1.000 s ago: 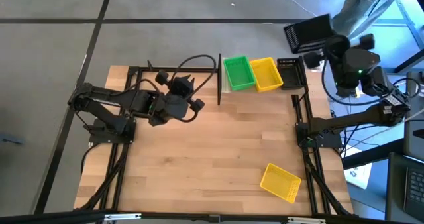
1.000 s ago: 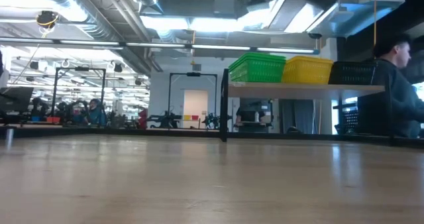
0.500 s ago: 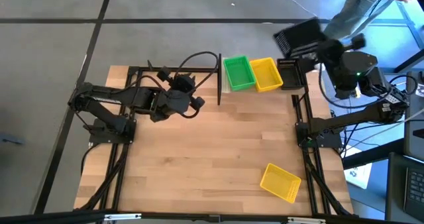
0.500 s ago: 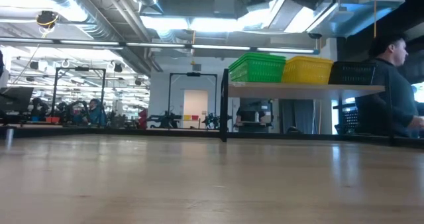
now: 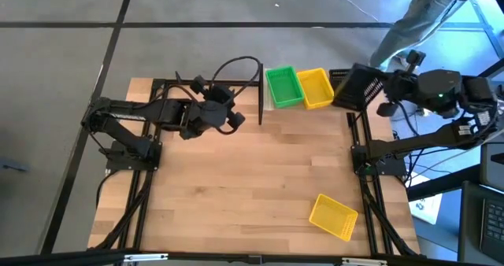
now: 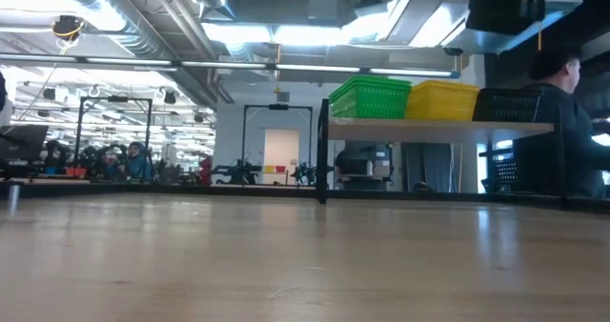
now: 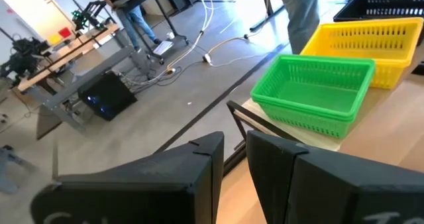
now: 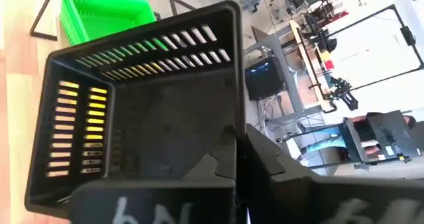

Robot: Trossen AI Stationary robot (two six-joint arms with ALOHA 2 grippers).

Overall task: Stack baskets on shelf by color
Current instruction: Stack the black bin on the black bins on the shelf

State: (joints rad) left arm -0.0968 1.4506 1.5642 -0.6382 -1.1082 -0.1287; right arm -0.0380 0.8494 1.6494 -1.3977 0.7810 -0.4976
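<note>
Holding a black basket (image 5: 361, 87) by its rim, the right claw (image 8: 238, 159) hovers at the far right edge of the table (image 5: 252, 179), just beside the shelf (image 5: 272, 101). Its fingers are closed tight on the basket wall, and the basket hangs tilted, its open side turned partly sideways, above the shelf's right end. Another black basket (image 5: 340, 79) seems to sit on the shelf beneath it, though the held one hides most of it.

On the shelf, a green basket (image 5: 283, 86) sits at the left end and a yellow basket (image 5: 316, 87) touches it on the right; from the low view both appear to be stacks of two, green (image 6: 370, 98) and yellow (image 6: 443, 101) side by side.

A single yellow basket (image 5: 333, 216) lies apart on the table near the front right corner, turned at an angle.

The left claw (image 5: 235, 122) waits over the table's far left part, just left of the shelf's post, fingers (image 7: 199, 177) nearly together with a narrow gap and gripping nothing.

A person (image 6: 570, 122) stands beyond the table at the right.
</note>
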